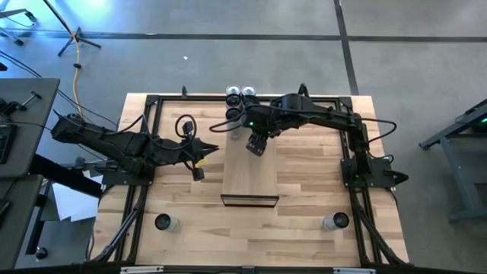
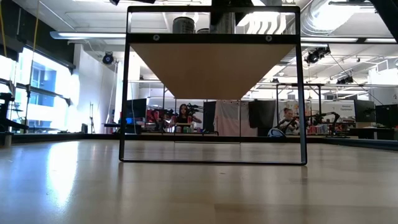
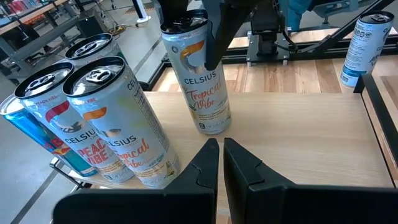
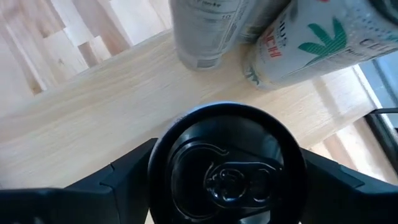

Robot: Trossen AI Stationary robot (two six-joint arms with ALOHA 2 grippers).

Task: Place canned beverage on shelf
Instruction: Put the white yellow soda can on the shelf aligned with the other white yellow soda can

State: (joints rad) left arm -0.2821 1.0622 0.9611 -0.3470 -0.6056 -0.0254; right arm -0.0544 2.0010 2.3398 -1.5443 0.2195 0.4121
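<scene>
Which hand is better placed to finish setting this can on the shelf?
Right. The right hand is over the shelf with its fingers on both sides of the can, which stands upright on the wood. The left hand is shut beside the shelf, holding nothing.

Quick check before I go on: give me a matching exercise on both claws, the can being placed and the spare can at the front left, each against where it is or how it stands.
Things:
1. left claw
2. right claw
3. Tropical Vibe can
4. spare can

States:
A. upright on the shelf
B. shut and empty, beside the shelf
C. upright on the tabletop, front left
D. fingers on either side of a can's top

Pairs: 1-B, 2-D, 3-A, 4-C
</scene>
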